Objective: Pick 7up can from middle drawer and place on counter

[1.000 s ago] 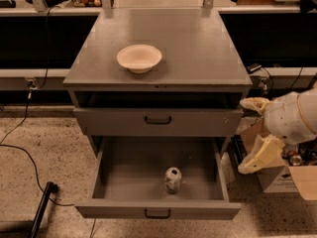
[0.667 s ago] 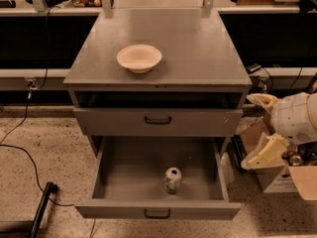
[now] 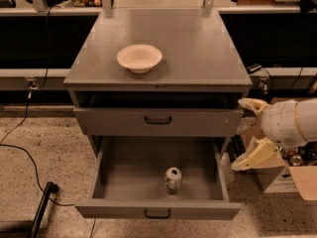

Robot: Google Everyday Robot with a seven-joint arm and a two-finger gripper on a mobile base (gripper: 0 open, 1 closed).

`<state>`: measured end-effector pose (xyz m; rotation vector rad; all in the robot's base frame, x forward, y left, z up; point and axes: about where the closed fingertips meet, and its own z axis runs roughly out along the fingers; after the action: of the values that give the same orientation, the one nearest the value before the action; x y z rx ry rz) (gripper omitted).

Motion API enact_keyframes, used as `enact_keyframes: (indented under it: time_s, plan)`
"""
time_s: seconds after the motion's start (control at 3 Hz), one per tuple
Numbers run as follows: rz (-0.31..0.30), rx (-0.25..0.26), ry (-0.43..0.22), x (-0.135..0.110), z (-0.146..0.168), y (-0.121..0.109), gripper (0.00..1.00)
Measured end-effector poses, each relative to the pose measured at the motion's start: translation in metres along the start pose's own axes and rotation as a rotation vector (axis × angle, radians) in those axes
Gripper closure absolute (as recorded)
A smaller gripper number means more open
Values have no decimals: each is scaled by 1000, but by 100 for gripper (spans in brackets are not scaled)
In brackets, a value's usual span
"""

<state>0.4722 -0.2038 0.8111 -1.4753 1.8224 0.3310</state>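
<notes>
7up can (image 3: 173, 179): one is counted, standing in the near, open drawer.
Drawers: two are counted, the middle drawer (image 3: 133, 172) near and an upper drawer (image 3: 114, 122) above it.
Black handles: two are counted, one on each drawer front.
Bowl (image 3: 139, 57): one is counted, set on the surface (image 3: 203, 48).
Surface: one is counted.
Gripper (image 3: 237, 134): one is counted, at the right of the cabinet beside the drawers.
Fingers (image 3: 255, 155): two are counted, held apart.

pincer (image 3: 249, 131) beside the cabinet (image 3: 158, 124), arm (image 3: 292, 123) off-frame rightward
</notes>
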Motion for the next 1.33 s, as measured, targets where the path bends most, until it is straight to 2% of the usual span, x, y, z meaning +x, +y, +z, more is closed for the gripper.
enact_keyframes:
  time_s: [0.33,0.67,1.0,1.33]
  plan:
    - [27,-5,-143,15,59,3,0]
    - [18,-15,-174,31,112,5,0]
    - [40,-41,-194,56,159,7,0]
    - [72,-95,-199,78,201,19,0]
